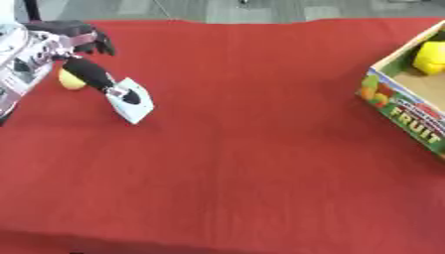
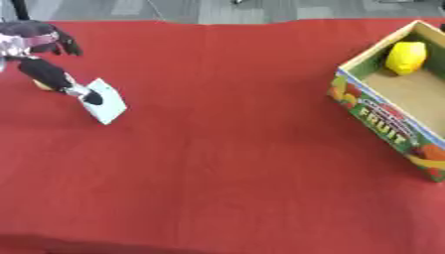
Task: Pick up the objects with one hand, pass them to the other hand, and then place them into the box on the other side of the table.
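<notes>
Left hand (image 1: 87,42) at the table's (image 1: 243,149) left edge, arm cropped; right hand out of view. Its thumb reaches a flat white packet (image 1: 130,101), tilted, lower corner at the red cloth. Small yellow round object (image 1: 69,80) half hidden behind the thumb. Fruit-printed box (image 2: 382,121) at right holds a yellow item (image 2: 405,57).

Wide red tabletop (image 1: 252,149) lies open across the middle. Left hand (image 1: 83,42) with white card (image 1: 130,100) crowds far left; fruit box (image 2: 391,124) wall blocks right edge.
</notes>
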Controlling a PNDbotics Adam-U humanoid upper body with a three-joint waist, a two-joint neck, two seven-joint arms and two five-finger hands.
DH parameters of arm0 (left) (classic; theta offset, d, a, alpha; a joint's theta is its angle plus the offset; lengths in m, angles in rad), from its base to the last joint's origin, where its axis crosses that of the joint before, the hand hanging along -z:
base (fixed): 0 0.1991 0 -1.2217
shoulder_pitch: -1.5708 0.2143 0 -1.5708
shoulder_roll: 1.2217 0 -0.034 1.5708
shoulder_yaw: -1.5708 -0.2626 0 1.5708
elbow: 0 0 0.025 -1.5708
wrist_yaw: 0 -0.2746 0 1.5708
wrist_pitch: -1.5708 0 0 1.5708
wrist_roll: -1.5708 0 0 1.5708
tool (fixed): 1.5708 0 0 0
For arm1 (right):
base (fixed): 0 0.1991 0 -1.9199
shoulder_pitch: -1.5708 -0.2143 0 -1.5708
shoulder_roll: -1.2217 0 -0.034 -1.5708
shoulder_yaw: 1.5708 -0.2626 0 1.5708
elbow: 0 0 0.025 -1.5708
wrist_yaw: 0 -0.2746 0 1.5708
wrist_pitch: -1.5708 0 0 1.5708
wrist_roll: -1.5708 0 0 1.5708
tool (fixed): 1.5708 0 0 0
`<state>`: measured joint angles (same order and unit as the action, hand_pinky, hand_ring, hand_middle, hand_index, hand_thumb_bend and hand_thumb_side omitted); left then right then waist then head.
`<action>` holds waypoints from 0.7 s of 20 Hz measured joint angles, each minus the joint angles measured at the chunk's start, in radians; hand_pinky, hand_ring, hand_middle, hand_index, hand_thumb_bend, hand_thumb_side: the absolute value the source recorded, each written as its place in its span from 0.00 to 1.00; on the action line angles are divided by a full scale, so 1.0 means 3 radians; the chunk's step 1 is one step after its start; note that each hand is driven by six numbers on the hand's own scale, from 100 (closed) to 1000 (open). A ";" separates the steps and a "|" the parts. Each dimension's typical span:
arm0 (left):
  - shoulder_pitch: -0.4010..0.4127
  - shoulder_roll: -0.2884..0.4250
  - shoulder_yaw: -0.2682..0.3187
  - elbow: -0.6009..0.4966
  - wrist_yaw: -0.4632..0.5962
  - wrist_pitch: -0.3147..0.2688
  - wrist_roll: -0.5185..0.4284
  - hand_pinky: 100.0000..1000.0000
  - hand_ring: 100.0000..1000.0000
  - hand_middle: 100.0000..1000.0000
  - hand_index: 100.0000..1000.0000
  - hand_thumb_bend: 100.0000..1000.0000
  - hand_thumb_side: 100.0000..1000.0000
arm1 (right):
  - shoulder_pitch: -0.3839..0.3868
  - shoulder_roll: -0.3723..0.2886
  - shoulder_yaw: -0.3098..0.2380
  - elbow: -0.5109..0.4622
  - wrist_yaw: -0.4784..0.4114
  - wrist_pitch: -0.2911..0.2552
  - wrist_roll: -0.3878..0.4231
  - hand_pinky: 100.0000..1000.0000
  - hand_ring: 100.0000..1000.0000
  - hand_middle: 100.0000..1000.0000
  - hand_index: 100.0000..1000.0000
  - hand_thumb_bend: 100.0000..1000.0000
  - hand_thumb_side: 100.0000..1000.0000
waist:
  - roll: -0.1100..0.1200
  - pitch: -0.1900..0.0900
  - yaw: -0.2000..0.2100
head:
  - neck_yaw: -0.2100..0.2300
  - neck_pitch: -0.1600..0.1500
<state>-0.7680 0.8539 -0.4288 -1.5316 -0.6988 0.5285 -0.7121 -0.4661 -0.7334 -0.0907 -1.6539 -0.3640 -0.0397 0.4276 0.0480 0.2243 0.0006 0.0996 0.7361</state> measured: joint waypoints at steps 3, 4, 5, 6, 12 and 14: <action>-0.0022 -0.0046 -0.0004 0.0129 0.0045 0.0007 0.0007 0.83 0.80 0.77 0.81 0.90 0.58 | 0.0001 0.0001 0.0000 0.0011 0.0018 0.0000 0.0000 0.92 1.00 0.96 0.95 0.00 0.47 | -0.0002 0.0000 -0.0002 | 0.0004 0.0000; -0.0027 -0.0064 -0.0006 0.0168 0.0059 0.0009 0.0009 0.83 0.80 0.76 0.81 0.90 0.59 | 0.0002 0.0001 0.0000 0.0012 0.0025 0.0000 0.0000 0.92 1.00 0.96 0.95 0.00 0.47 | -0.0002 0.0000 -0.0003 | 0.0006 0.0000; -0.0032 -0.0077 -0.0011 0.0205 0.0071 0.0012 0.0012 0.82 0.80 0.75 0.80 0.90 0.59 | 0.0002 0.0001 0.0000 0.0012 0.0028 0.0000 0.0000 0.92 1.00 0.96 0.95 0.00 0.47 | -0.0002 0.0000 -0.0003 | 0.0008 0.0000; -0.0043 -0.0093 -0.0015 0.0242 0.0079 0.0014 0.0014 0.82 0.80 0.74 0.79 0.90 0.60 | 0.0002 0.0002 0.0000 0.0012 0.0032 0.0000 0.0001 0.92 1.00 0.96 0.95 0.00 0.47 | -0.0002 0.0000 -0.0003 | 0.0011 0.0000; -0.0122 -0.0189 -0.0050 0.0457 0.0078 0.0016 0.0016 0.83 0.81 0.75 0.78 0.93 0.59 | 0.0002 0.0010 0.0000 0.0016 0.0057 0.0007 0.0010 0.92 1.00 0.96 0.95 0.00 0.48 | -0.0001 0.0000 -0.0005 | 0.0040 0.0001; -0.0143 -0.0215 -0.0079 0.0528 0.0030 0.0013 0.0013 0.82 0.81 0.75 0.77 0.93 0.59 | 0.0002 0.0024 0.0000 0.0025 0.0066 0.0011 0.0018 0.92 1.00 0.96 0.95 0.00 0.48 | 0.0001 0.0000 -0.0007 | 0.0046 0.0001</action>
<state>-0.8109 0.7893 -0.4524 -1.3731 -0.6896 0.5324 -0.7082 -0.4654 -0.7263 -0.0905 -1.6465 -0.3443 -0.0364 0.4330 0.0481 0.2243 -0.0016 0.1135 0.7365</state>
